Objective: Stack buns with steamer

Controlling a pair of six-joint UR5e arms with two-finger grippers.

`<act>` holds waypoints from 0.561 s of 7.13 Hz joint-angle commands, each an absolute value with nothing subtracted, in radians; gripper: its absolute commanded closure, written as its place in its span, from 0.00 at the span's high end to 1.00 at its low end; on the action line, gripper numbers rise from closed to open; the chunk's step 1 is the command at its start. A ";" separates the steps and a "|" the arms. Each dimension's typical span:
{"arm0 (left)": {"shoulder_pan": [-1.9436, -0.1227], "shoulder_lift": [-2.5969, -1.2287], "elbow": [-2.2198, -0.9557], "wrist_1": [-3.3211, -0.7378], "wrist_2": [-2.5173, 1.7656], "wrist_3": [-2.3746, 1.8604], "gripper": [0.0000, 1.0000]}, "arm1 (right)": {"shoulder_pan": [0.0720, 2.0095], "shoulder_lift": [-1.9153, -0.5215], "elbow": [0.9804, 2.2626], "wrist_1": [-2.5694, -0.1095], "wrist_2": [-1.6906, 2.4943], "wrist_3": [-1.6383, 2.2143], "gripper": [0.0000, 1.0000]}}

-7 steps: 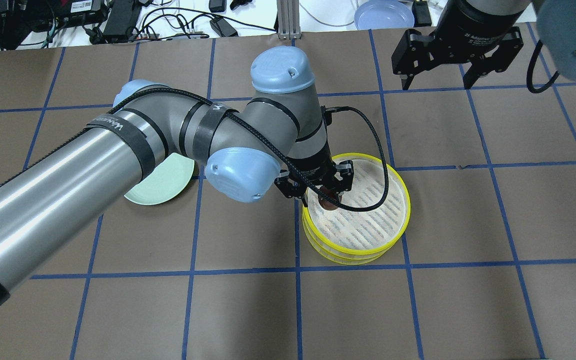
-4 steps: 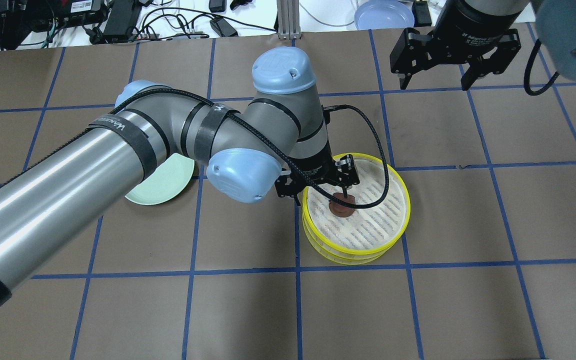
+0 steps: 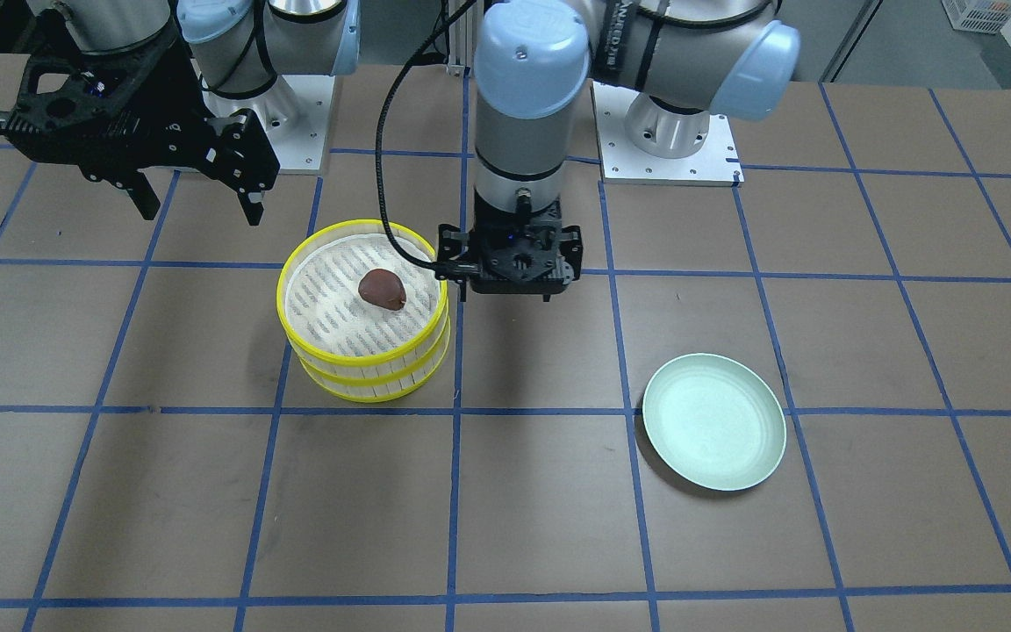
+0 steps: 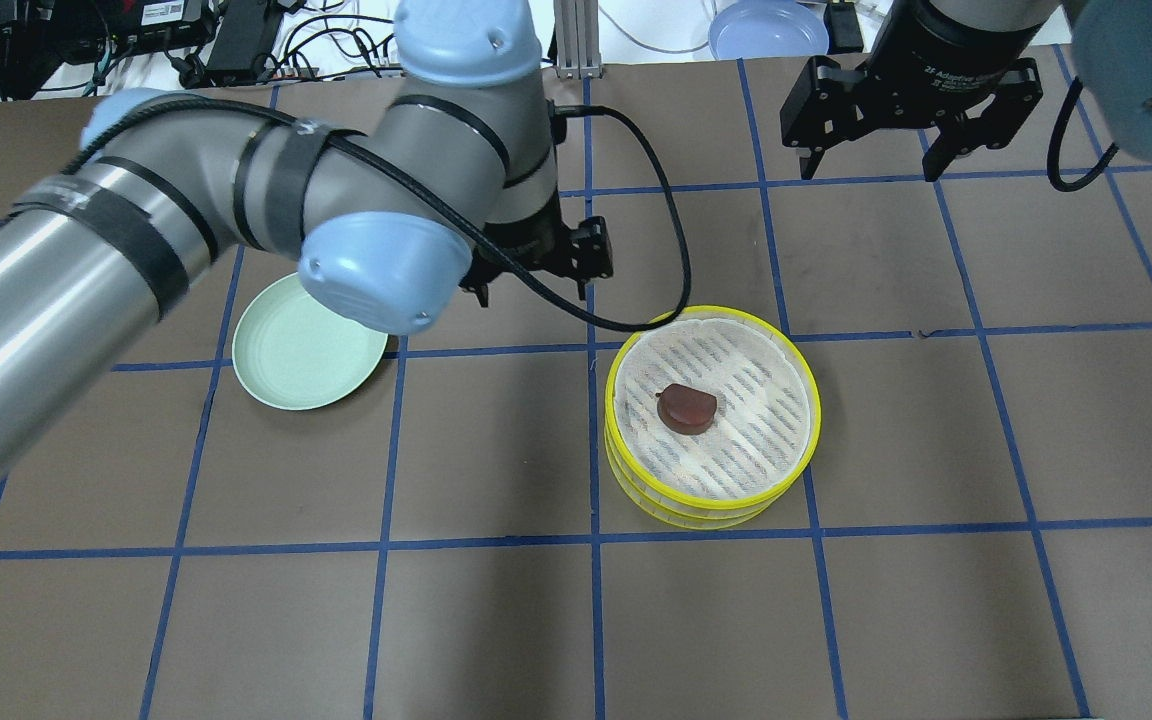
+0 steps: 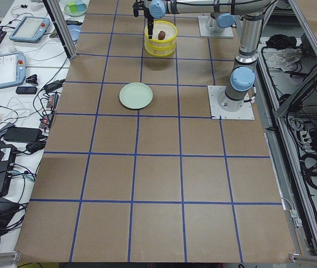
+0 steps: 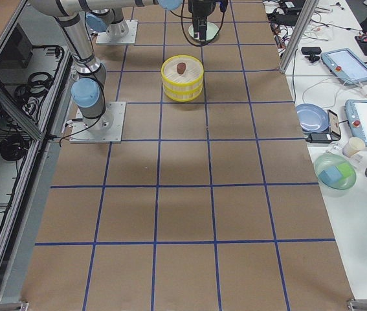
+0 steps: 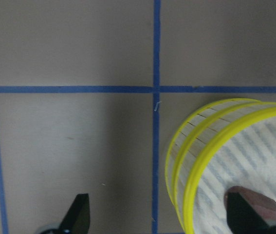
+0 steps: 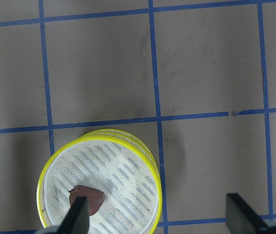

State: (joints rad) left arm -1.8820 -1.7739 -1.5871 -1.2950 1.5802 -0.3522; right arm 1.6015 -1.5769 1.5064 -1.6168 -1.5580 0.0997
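Closest to the robot on the brown, blue-taped surface [image 4: 476, 620] stands the steamer [image 4: 711, 505], its two yellow-rimmed trays stacked one on the other. The dark reddish-brown bun [image 4: 687, 408] lies on the pale slatted base of the top tray [image 3: 321, 307], a little off the middle and clear of the rim. What the lower tray holds cannot be made out through its see-through wall. Just beside the steamer, on the robot's left of it, the left arm [image 4: 436, 170] holds its left jaws raised above the bare surface. They are spread wide with nothing between them, and the wrist view shows the steamer's rim off to one side of them. Farther to the left of the steamer, and well apart from it, sits a mint-green plate [image 4: 296, 360] with nothing on it. Beyond the steamer and off to its right, the right arm [image 4: 966, 30] hangs high, its right jaws also spread wide and holding nothing. Past the surface's far edge from the steamer lie a light blue plate [image 4: 768, 28] and a tangle of cables [image 4: 336, 40].
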 commanded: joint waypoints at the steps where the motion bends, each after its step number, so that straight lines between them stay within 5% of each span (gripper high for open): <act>1: -1.698 -1.712 -1.524 -1.350 1.624 -0.167 1.00 | 1.601 -1.577 1.506 -1.617 -1.559 0.100 1.00; 4: -1.531 -1.620 -1.505 -1.449 1.689 0.015 1.00 | 1.601 -1.575 1.506 -1.621 -1.557 0.100 1.00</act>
State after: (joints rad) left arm -1.5929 -1.6560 -1.5091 -1.4212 1.6708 -0.0538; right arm 1.6014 -1.5757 1.5063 -1.6193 -1.5576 0.0997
